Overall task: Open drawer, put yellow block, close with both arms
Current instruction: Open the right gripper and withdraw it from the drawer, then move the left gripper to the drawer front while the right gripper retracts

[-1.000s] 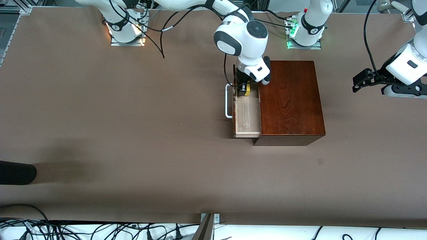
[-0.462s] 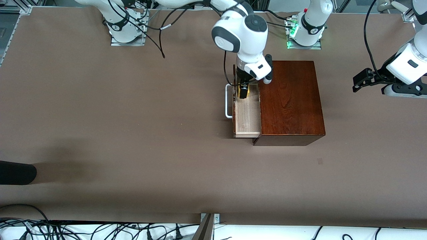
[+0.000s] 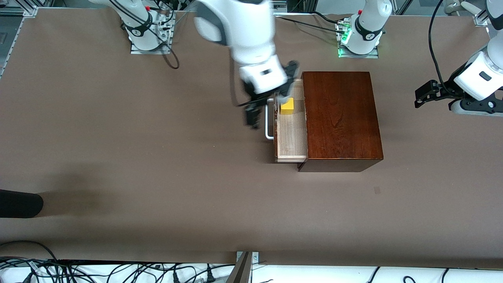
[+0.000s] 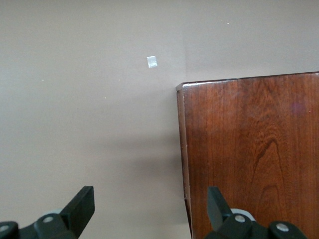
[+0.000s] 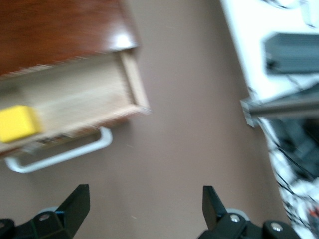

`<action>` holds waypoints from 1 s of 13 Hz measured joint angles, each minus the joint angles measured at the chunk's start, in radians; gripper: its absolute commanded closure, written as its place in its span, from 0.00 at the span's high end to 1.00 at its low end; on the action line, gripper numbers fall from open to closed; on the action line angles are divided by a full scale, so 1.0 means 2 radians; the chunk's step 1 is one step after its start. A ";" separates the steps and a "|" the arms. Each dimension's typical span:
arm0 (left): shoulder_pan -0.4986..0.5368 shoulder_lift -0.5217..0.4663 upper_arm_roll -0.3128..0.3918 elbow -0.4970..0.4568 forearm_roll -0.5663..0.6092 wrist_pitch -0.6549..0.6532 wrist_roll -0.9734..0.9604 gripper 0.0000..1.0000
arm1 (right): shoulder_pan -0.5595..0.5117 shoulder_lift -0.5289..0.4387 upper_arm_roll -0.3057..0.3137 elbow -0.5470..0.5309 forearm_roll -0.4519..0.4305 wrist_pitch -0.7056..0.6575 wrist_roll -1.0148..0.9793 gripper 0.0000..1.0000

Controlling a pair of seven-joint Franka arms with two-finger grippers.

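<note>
The drawer (image 3: pixel 292 135) stands pulled out of the dark mahogany box (image 3: pixel 342 118), its white handle (image 3: pixel 269 127) toward the right arm's end of the table. The yellow block (image 3: pixel 287 106) lies in the drawer's pale tray, at the end farther from the front camera. My right gripper (image 3: pixel 253 114) is open and empty, over the table just in front of the handle. In the right wrist view (image 5: pixel 144 211) the block (image 5: pixel 17 123), tray (image 5: pixel 75 99) and handle (image 5: pixel 60 157) show. My left gripper (image 3: pixel 422 96) is open and empty, and waits past the box; its wrist view (image 4: pixel 149 211) shows the box top (image 4: pixel 249 149).
A dark rounded object (image 3: pixel 19 203) lies at the table's edge near the right arm's end. Cables (image 3: pixel 118 271) run along the near edge. A small pale patch (image 3: pixel 377 190) marks the table nearer the camera than the box. The arm bases (image 3: pixel 147 27) stand along the top.
My right gripper has let go of the yellow block in the drawer. It has risen and swung out toward the right arm's end, past the handle. The left arm has not moved.
</note>
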 measured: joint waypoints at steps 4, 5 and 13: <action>-0.036 0.016 -0.020 0.016 -0.020 -0.051 0.002 1.00 | -0.059 -0.043 -0.015 -0.001 0.032 -0.044 0.001 1.00; -0.052 0.020 -0.025 0.016 -0.040 -0.055 0.002 1.00 | -0.069 -0.050 -0.026 -0.005 0.048 -0.057 0.002 1.00; -0.233 0.090 -0.031 0.036 -0.080 0.014 0.074 1.00 | -0.166 -0.193 -0.102 -0.182 0.142 -0.069 0.050 1.00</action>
